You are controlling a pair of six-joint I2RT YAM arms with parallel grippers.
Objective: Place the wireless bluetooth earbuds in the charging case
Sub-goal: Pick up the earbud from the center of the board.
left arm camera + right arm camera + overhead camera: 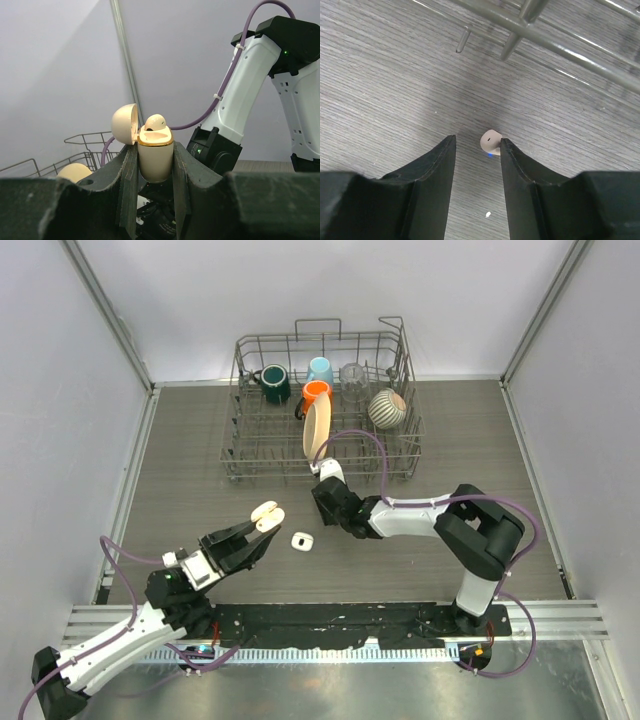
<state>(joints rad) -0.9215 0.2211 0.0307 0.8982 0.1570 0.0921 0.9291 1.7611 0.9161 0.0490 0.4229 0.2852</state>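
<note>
My left gripper (255,530) is shut on a beige case (155,160) with a gold rim, held upright above the table. Its lid (124,124) is swung open to the left, and one earbud (155,121) sits in its top. A small white object lies on the table between the two grippers, with nothing touching it. My right gripper (477,138) is low over the table and open. A white earbud (490,141) with a small blue light lies on the wood against the tip of the right finger (512,160). It stays clear of the left finger.
A wire dish rack (240,455) holding mugs, a glass and a plate stands at the back, its lower bars (555,42) just beyond my right gripper. A tiny white speck (488,215) lies on the table between the right fingers. Walls close in the left and right sides.
</note>
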